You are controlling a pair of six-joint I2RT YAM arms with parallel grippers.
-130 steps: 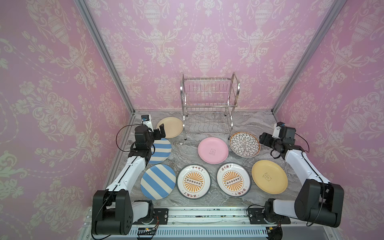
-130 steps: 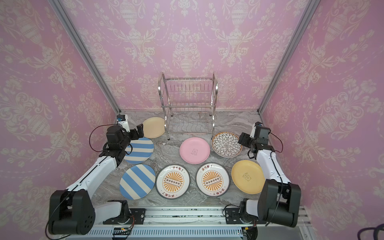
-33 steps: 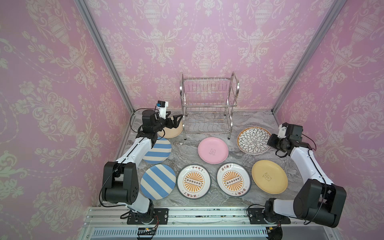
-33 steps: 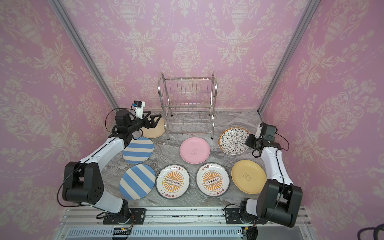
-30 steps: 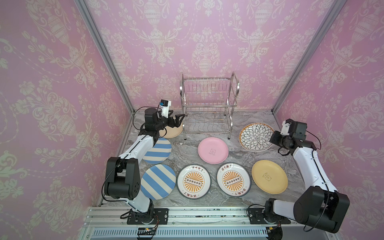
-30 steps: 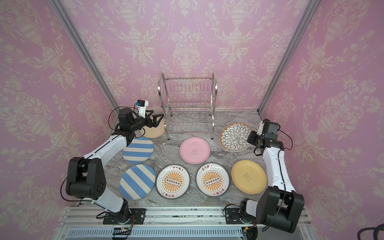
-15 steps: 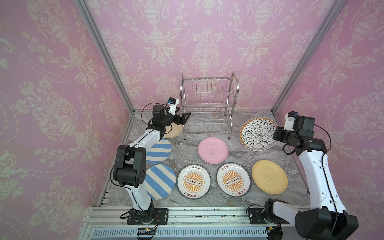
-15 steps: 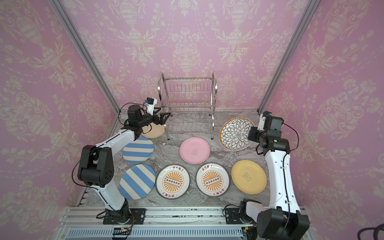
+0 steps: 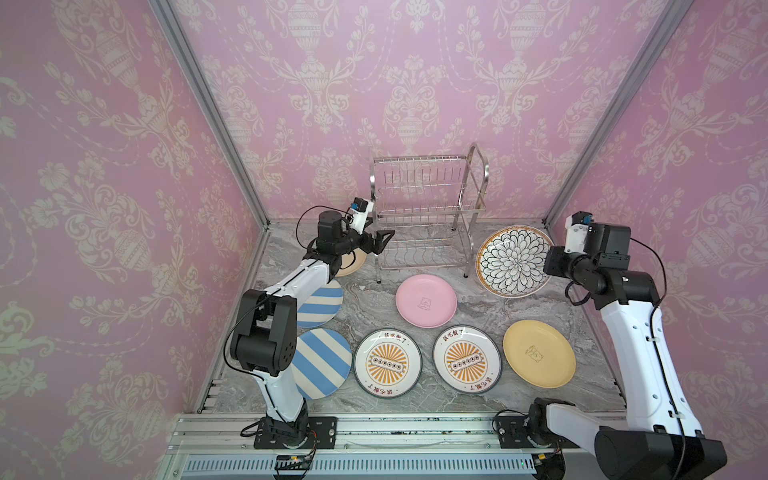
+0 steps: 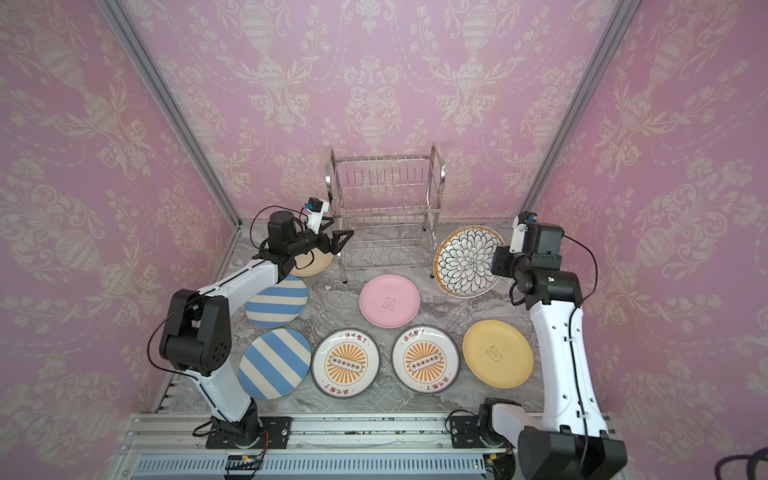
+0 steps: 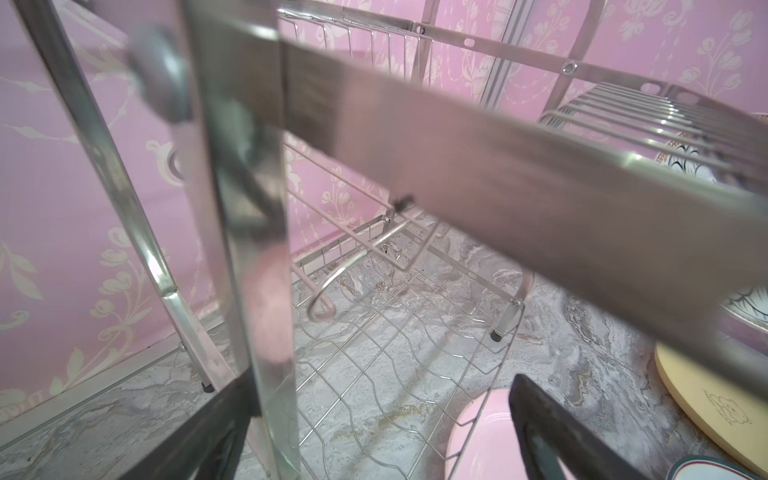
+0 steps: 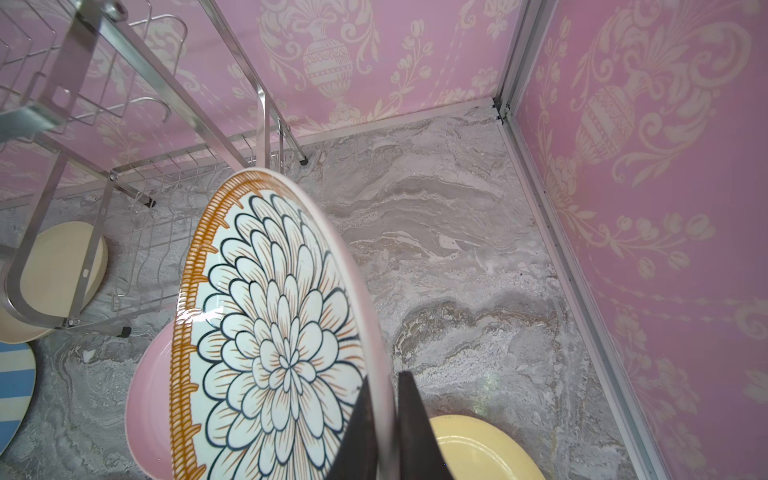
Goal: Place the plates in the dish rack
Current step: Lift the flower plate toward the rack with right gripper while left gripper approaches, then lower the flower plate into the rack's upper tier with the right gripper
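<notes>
The dish rack (image 9: pixel 424 216) (image 10: pixel 384 208) stands empty at the back. My right gripper (image 9: pixel 549 266) (image 12: pixel 384 415) is shut on the rim of the dark petal-patterned plate (image 9: pixel 513 261) (image 12: pixel 270 332), held tilted above the table to the right of the rack. My left gripper (image 9: pixel 383 242) (image 11: pixel 374 436) is open at the rack's front left post (image 11: pixel 249 249), which stands between its fingers close to one of them. Flat on the table lie the pink plate (image 9: pixel 426 300), two sunburst plates (image 9: pixel 387 362) (image 9: pixel 466 359), a yellow plate (image 9: pixel 539 353) and two striped plates (image 9: pixel 320 299) (image 9: pixel 322 363).
A second cream-yellow plate (image 9: pixel 351 266) lies partly under my left arm beside the rack. Pink patterned walls close in the marble table (image 9: pixel 519 307) on three sides. The arm bases sit on a rail (image 9: pixel 415 432) along the front edge.
My right gripper has lifted the petal-patterned plate higher and tilted it more upright, near the rack's right end. My left gripper has moved right to the rack's front left post.
</notes>
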